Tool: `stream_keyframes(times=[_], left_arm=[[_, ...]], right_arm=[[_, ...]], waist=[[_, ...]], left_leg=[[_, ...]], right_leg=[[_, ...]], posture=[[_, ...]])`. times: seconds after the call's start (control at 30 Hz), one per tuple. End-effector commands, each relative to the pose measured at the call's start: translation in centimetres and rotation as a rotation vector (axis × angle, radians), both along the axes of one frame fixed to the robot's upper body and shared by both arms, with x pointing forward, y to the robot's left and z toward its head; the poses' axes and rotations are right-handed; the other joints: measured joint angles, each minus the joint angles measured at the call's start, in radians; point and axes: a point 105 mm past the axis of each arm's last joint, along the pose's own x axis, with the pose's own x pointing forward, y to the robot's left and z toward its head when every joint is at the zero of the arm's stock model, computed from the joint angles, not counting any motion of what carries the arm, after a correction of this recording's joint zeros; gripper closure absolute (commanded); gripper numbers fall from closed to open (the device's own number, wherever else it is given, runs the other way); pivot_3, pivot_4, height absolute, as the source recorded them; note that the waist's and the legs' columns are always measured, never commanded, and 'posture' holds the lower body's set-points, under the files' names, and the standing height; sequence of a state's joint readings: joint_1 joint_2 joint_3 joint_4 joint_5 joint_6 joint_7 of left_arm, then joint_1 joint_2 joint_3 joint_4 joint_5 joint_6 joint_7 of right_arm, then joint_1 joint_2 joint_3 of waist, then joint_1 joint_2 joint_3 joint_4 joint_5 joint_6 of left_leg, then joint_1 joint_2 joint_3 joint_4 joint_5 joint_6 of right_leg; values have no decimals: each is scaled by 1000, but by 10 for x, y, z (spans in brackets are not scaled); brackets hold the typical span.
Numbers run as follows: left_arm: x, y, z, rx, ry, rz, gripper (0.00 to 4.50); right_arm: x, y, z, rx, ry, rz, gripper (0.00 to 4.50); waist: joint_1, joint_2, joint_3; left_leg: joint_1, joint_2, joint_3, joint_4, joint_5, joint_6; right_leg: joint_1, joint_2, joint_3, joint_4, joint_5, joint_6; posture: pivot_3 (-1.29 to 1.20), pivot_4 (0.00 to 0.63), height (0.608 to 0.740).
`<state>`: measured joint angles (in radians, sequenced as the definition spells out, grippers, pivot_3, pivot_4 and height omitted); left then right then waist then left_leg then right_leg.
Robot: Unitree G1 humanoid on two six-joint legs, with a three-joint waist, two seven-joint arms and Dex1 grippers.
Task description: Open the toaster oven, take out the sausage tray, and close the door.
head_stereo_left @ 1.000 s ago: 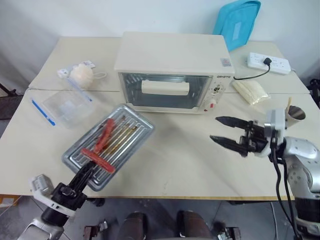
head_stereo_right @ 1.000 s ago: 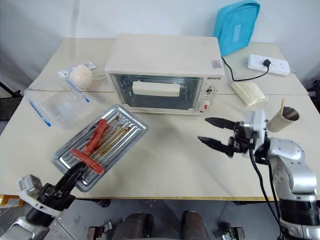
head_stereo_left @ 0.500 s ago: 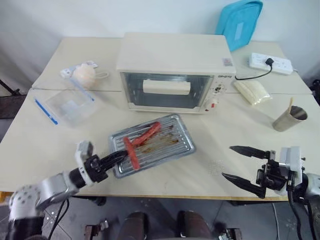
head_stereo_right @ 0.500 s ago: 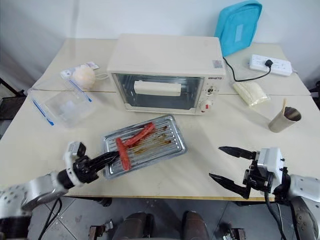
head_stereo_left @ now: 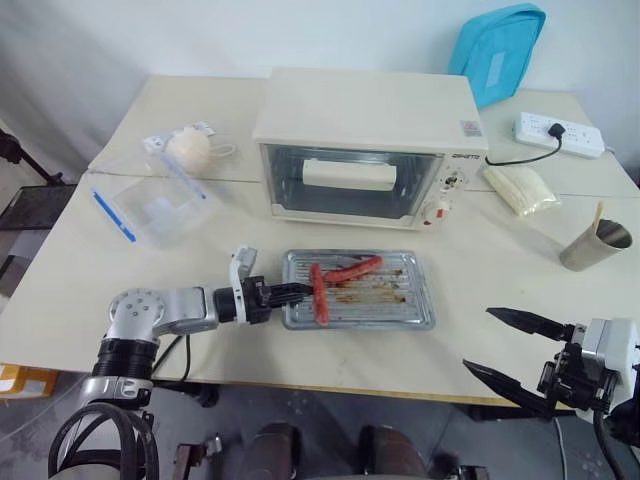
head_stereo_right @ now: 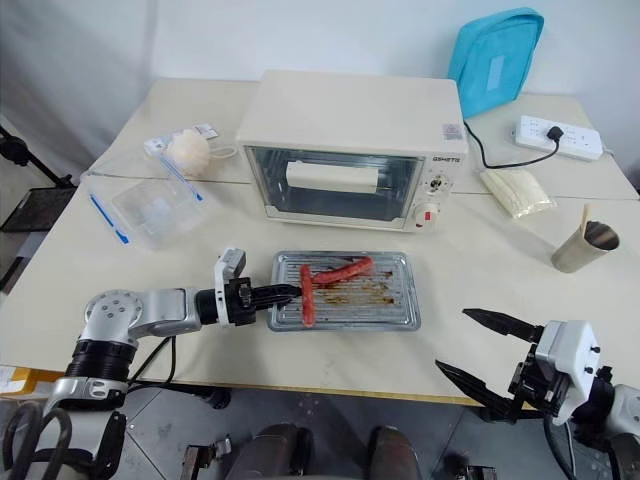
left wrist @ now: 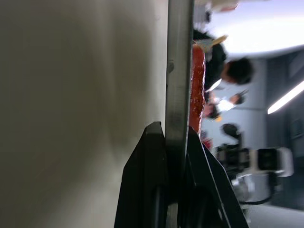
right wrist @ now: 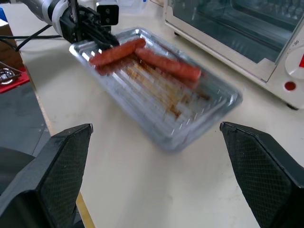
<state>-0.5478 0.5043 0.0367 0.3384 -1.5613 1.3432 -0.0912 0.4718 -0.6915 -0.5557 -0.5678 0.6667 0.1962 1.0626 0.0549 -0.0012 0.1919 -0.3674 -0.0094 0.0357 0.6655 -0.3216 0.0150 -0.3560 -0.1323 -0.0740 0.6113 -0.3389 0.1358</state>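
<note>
Held just over the table, ridged silver sausage tray [head_stereo_left: 370, 297] holds glossy red sausages [head_stereo_left: 351, 270].

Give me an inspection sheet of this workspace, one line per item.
Surface: cream table, two tops joined.
Job's things: cream-white boxy toaster oven, glass door shut; silver ridged sausage tray held just over the table in front, two red sausages.
Clutter: clear plastic box with blue edges, pale round sponge, metal cup, packet, blue bag.
Grippers: left gripper shut on the tray's rim; right gripper open, off the table's edge.
Cables: black cord to white power strip.
Surroundings: white wall.
</note>
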Motion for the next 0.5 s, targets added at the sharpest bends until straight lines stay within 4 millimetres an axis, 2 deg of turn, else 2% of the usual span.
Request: stream_keyframes(times=[0.03,0.2,0.43,0.47,0.5], left_arm=[[3,-2,-9,19,7,10,3844],[9,6,-3,17,-39,61,2330],[2,37,5,94,-129,105,216],[-1,43,7,136,-177,104,29],[-3,47,8,167,-212,100,29]], right_arm=[[-2,4,9,10,-43,3,0],[1,6,7,13,-40,8,0],[5,8,5,14,-20,42,0],[5,8,4,14,-13,49,0],[6,8,4,14,-8,54,0]], waist=[[2,1,-1],[-1,1,0],[-14,0,0],[-19,0,0],[-26,0,0]], left_leg=[[0,0,0,0,-1,-1],[-1,-1,0,0,0,0],[-1,2,0,-1,0,0],[-1,2,0,-1,0,0],[-1,2,0,-1,0,0]], right_leg=[[0,-1,0,0,0,0],[-1,0,0,-1,0,0],[-2,1,0,-1,0,0],[-2,1,0,-1,0,0],[-2,1,0,-1,0,0]], posture=[[0,150,740],[0,150,740],[0,150,740],[0,150,740],[0,150,740]])
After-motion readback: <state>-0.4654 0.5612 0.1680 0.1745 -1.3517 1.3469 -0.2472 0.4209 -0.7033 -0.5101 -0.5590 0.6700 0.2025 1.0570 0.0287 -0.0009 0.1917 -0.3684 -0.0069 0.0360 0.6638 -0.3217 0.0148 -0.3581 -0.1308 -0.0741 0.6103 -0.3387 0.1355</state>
